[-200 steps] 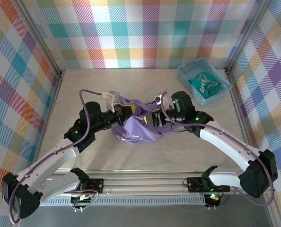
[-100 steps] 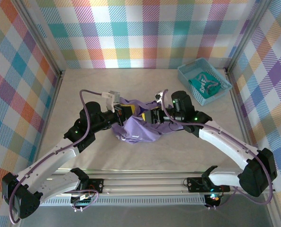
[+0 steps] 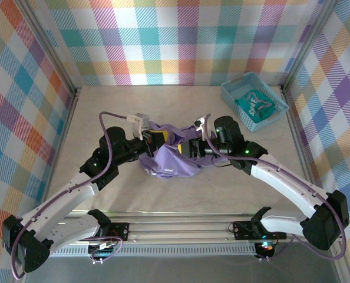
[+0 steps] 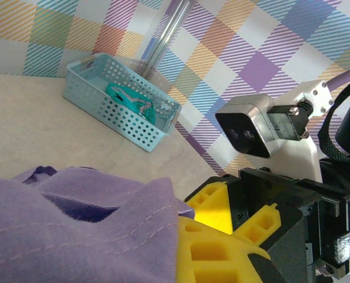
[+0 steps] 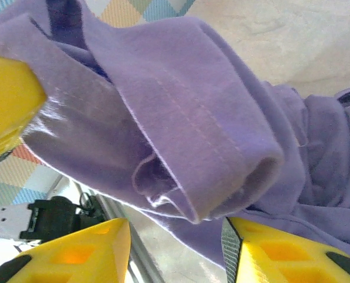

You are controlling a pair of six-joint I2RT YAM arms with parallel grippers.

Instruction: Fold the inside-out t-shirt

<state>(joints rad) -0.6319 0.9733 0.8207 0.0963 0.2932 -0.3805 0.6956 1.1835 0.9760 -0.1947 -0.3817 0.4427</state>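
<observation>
While my left arm sits just where it was a second ago, my right arm has shifted: seen from above, its elbow and forearm now lie a little further out to the right and nearer the table's front edge. My right gripper (image 3: 178,147) has kept to the same spot at the right side of the inside-out t-shirt (image 3: 169,162). Its jaws have drawn in slightly since then, yet they still stand apart, one on each side of a rolled, stitched hem that I am not squeezing. My left gripper (image 3: 157,138) is pressed together on the shirt's other edge, pinching the cloth so that it stretches across toward my right fingers. The shirt itself has not changed shape or place: a bunched lavender heap in the middle of the table (image 3: 104,106), lying between my two grippers. Well apart from it, in the far right corner, the teal basket (image 4: 107,112) holds the teal-green garment (image 3: 258,105), unmoved.
</observation>
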